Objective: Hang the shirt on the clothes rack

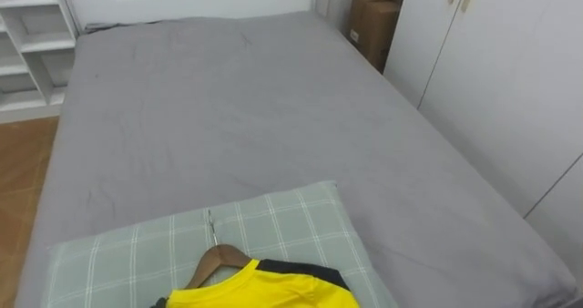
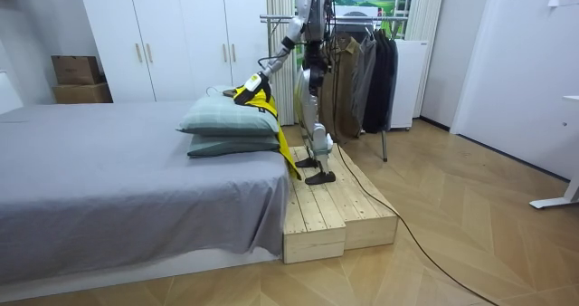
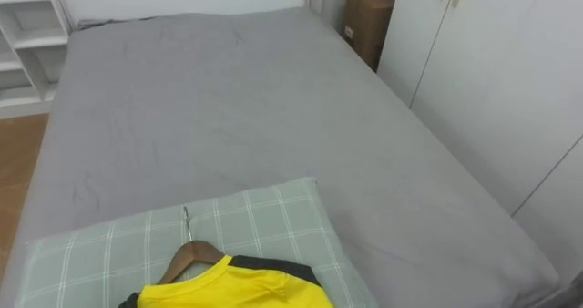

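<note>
The yellow shirt (image 1: 264, 290) on its wooden hanger (image 1: 217, 258) lay at 6 o'clock on a checked pillow (image 1: 291, 217) on the grey bed (image 1: 228, 107). The left hand (image 2: 248, 80) reached down onto the shirt. Whether it grasped the cloth could not be told. The robot stood on a wooden platform (image 2: 335, 206).

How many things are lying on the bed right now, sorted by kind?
pillows: 2, stacked
yellow shirt: 1
wooden hanger: 1, inside the shirt's collar
Total: 4
</note>
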### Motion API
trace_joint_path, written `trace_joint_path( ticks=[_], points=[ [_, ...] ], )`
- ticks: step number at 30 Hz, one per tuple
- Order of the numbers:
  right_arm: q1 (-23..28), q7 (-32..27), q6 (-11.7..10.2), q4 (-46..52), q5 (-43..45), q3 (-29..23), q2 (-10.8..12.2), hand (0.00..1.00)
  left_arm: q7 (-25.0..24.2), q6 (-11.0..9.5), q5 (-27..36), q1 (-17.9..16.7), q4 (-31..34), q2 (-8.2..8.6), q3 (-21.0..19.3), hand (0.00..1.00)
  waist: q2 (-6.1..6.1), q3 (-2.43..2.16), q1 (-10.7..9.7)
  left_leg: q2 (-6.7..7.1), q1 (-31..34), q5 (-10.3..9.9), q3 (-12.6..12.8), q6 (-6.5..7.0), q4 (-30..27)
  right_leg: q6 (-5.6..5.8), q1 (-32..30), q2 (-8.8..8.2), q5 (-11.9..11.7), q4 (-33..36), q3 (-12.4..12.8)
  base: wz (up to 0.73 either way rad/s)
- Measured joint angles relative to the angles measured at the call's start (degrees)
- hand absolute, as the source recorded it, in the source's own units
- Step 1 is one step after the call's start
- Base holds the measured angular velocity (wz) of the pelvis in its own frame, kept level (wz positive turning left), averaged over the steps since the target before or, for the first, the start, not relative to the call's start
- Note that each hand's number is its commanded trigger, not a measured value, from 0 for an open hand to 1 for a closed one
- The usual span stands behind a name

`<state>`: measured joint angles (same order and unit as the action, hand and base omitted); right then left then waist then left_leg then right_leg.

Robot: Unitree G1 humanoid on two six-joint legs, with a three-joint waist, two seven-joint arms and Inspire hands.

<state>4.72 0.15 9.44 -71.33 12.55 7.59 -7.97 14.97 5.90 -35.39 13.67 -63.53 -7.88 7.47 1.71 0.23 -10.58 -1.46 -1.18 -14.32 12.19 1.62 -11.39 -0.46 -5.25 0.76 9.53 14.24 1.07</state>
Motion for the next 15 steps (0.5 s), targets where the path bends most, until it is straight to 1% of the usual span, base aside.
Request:
trace_joint_path(
  ticks=[2,4,5,9,15],
  points=[
    [-0.45,-0.02,-0.05,-0.01,0.0,0.0,0.0,0.0,-0.55,0.01,0.37,0.8,-0.28,-0.01,-0.18,0.0,-0.47,-0.1,-0.04,0.03,0.88,0.06,0.01,0.11,-0.3,0.06,-0.92,-0.05,-0.33,-0.06,-0.01,0.0],
    [-1.07,-0.02,-0.11,0.0,0.0,0.01,-0.01,0.0,-0.66,0.0,1.42,2.13,-0.76,0.04,-0.4,0.0,-0.84,0.1,-0.07,0.06,2.15,0.43,0.05,0.5,-0.43,0.1,-2.55,-0.35,-0.46,0.68,0.01,0.0],
    [-1.22,-0.03,-0.15,0.01,-0.03,0.0,-0.01,0.0,-0.68,0.0,1.58,2.3,-0.78,0.04,-0.4,0.0,-0.91,0.12,-0.1,0.1,2.45,0.49,0.06,0.54,-0.44,0.12,-2.86,-0.43,-0.48,0.78,0.01,0.0],
    [-1.51,-0.01,-0.89,0.03,-1.45,0.01,-0.04,0.0,-0.96,0.0,2.15,2.89,-0.77,-0.2,-0.45,0.0,-0.65,0.29,-0.1,0.32,2.9,0.75,0.23,0.62,-0.43,0.16,-3.71,-0.59,-0.48,1.45,0.17,0.0],
    [-2.11,0.01,-2.43,-0.43,-1.5,0.06,-0.09,0.0,-2.08,-0.06,2.27,4.39,-0.85,-0.77,-0.45,0.0,-0.56,0.35,-0.26,0.53,4.25,1.06,0.22,0.93,-0.49,0.44,-4.79,-0.83,-0.7,1.39,0.26,0.0]
  ],
)
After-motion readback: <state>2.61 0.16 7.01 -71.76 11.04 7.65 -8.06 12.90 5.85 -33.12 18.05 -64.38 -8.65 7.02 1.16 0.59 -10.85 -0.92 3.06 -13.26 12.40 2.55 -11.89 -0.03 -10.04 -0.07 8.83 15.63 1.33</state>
